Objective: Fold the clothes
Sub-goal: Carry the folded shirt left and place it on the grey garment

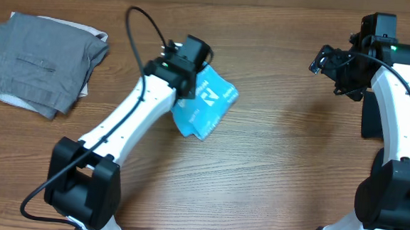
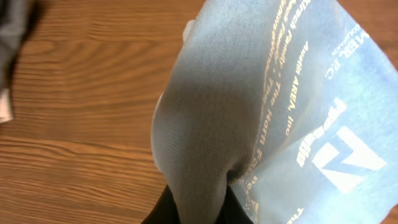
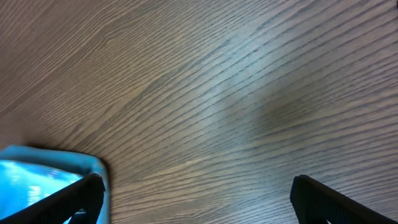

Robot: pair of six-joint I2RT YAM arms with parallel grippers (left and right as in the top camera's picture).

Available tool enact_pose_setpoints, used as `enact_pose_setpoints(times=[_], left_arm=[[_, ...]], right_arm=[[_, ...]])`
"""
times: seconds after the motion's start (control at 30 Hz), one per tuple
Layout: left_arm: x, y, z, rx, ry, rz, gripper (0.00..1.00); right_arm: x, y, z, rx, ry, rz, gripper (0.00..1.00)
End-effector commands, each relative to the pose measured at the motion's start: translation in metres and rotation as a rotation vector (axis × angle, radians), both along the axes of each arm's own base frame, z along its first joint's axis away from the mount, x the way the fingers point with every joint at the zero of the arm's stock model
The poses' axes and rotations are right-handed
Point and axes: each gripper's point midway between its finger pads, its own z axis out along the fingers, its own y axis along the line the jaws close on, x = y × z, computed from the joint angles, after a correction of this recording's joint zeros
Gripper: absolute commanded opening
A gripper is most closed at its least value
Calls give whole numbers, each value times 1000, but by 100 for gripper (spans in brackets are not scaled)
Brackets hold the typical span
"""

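Robotics lab bench: a white-and-black cabled left robot arm and matching right robot arm stand at a brown wood-grain table's near edge.

The light blue T-shirt hangs bunched from the left pincer above the table, white print up.

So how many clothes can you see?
2: a bunched light blue T-shirt above the table, gripped by the left pincer, and a folded grey garment at the overhead view's top left. White cloth under it may be another.
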Motion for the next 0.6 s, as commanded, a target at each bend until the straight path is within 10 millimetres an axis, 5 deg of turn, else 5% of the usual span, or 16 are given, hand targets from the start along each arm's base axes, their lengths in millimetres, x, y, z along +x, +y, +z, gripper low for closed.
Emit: enact_pose_setpoints(times=[0.0, 0.13, 0.27, 0.43, 0.57], left_arm=[[25, 32, 22, -26, -59, 75, 4], [41, 36, 32, -231, -59, 83, 4], [67, 50, 64, -477, -124, 113, 4], [90, 78, 122, -668, -241, 186, 4], [103, 123, 175, -709, -382, 240, 4]], right_arm=[[1, -1, 0, -9, -4, 5, 100], [1, -1, 0, -9, -4, 5, 100], [1, -1, 0, -9, -4, 5, 100], [1, -1, 0, -9, -4, 5, 100], [1, -1, 0, -9, -4, 5, 100]])
